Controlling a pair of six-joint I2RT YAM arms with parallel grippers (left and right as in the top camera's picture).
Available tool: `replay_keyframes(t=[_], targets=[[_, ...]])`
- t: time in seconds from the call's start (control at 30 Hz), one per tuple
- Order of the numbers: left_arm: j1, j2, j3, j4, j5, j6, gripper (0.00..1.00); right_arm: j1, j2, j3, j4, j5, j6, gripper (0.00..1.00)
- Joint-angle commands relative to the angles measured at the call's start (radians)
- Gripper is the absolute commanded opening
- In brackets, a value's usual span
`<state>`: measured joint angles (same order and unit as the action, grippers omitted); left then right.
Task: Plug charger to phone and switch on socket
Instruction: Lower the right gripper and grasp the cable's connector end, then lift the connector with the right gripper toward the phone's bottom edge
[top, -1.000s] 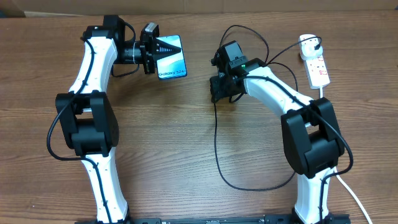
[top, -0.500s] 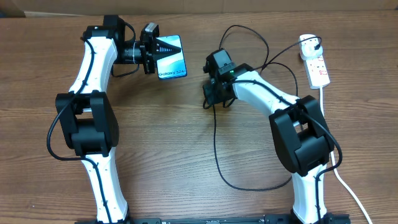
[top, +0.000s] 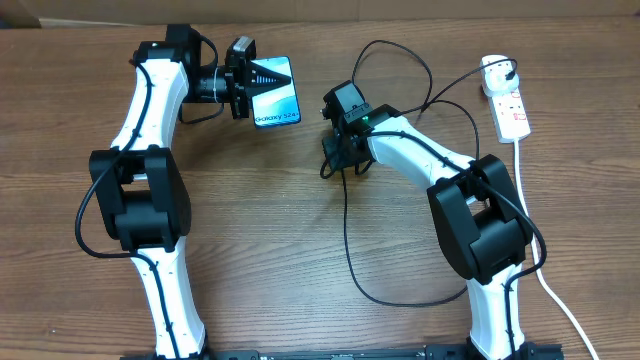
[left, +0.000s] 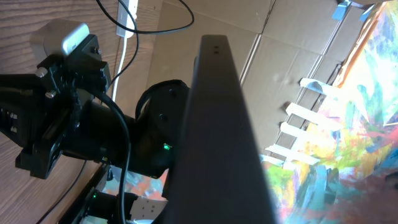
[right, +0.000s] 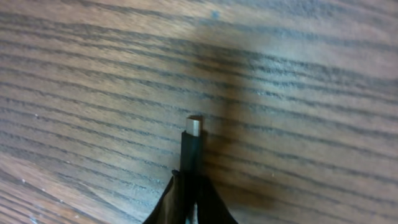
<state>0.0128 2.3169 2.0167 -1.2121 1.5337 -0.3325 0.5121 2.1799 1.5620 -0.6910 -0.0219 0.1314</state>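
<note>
While clamping the phone (top: 282, 102) in the left gripper (top: 262, 74) and the charger (right: 193, 144) tip in the right gripper (right: 189, 202), appears yet to start the plug-in; next needs tip aligned to port.

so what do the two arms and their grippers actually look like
Both arms match: the left arm and right arm have smooth white links between bulky black joint housings, with a thin black cable running along the white shells. The left gripper and right gripper are all black with tapered fingers. A small green light glows on the right wrist.
</note>
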Motion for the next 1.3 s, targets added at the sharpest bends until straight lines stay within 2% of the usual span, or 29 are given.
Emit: replay_keyframes(t=[0.0,0.13,0.23,0.37,0.63,1.03,1.27], targets=[[-0.008,-0.036,0.016,-0.003,0.048,0.019,0.04,0.0,0.032,0.013,-0.029,-0.034,0.06,0.04],[-0.007,-0.036,0.016,-0.003,0.048,0.019,0.04,-0.026,0.032,0.014,-0.038,-0.172,0.137,0.04],[-0.007,-0.036,0.016,-0.002,0.047,0.019,0.04,-0.064,0.031,0.014,-0.037,-0.334,0.138,0.04],[-0.008,-0.036,0.016,-0.003,0.047,0.019,0.04,-0.109,0.009,0.015,-0.046,-0.455,0.135,0.04],[-0.008,-0.036,0.016,0.016,0.045,0.023,0.04,-0.182,-0.126,0.015,-0.072,-0.791,0.099,0.04],[-0.007,-0.036,0.016,0.018,0.034,0.101,0.04,-0.193,-0.298,0.015,-0.181,-0.986,0.072,0.04],[-0.005,-0.036,0.016,0.055,0.034,0.131,0.04,-0.193,-0.31,0.015,-0.33,-1.122,-0.037,0.04]])
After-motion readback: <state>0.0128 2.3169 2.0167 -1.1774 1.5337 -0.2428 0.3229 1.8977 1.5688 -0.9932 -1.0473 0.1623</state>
